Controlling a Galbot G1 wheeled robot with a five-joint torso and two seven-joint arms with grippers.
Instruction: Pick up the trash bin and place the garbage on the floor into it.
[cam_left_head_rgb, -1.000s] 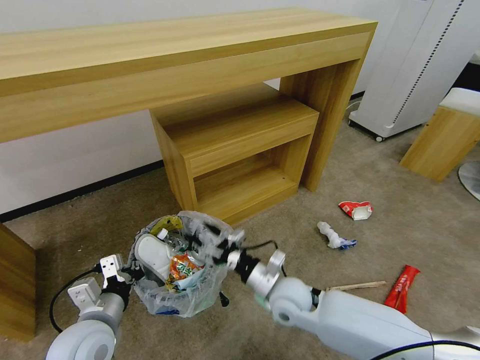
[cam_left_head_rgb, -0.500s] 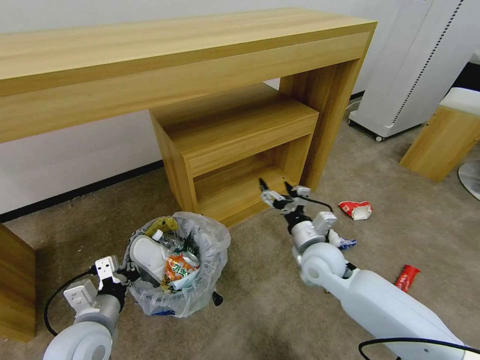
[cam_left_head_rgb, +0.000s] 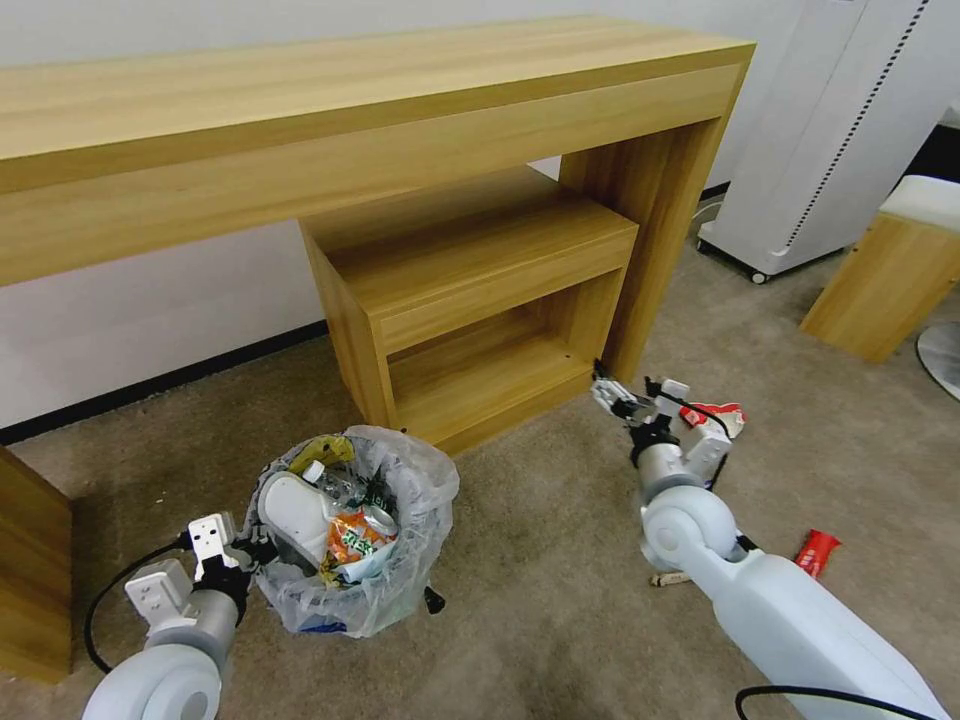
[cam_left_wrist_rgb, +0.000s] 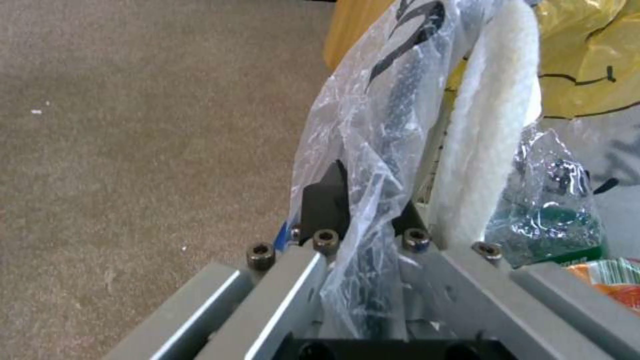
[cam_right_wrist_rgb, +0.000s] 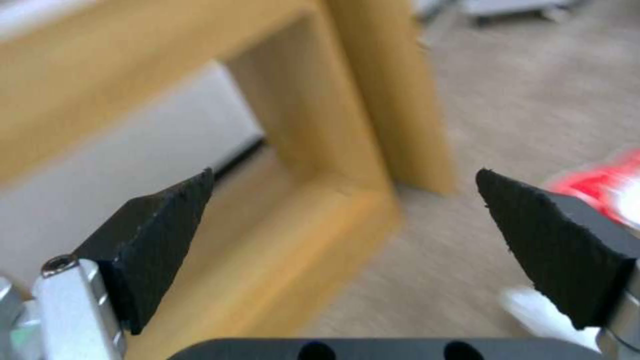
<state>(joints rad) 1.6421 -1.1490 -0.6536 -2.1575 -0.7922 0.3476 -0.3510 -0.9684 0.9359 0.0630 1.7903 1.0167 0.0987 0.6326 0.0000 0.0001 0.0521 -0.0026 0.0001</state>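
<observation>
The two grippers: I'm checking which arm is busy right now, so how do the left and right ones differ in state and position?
The left gripper is shut on the trash bin, pinching its bagged rim; the right gripper is open and holds nothing. The left sits low beside the bin, while the right is raised off the carpet near the wooden shelf unit and a red wrapper. Both have dark, wedge-shaped fingertips.
</observation>
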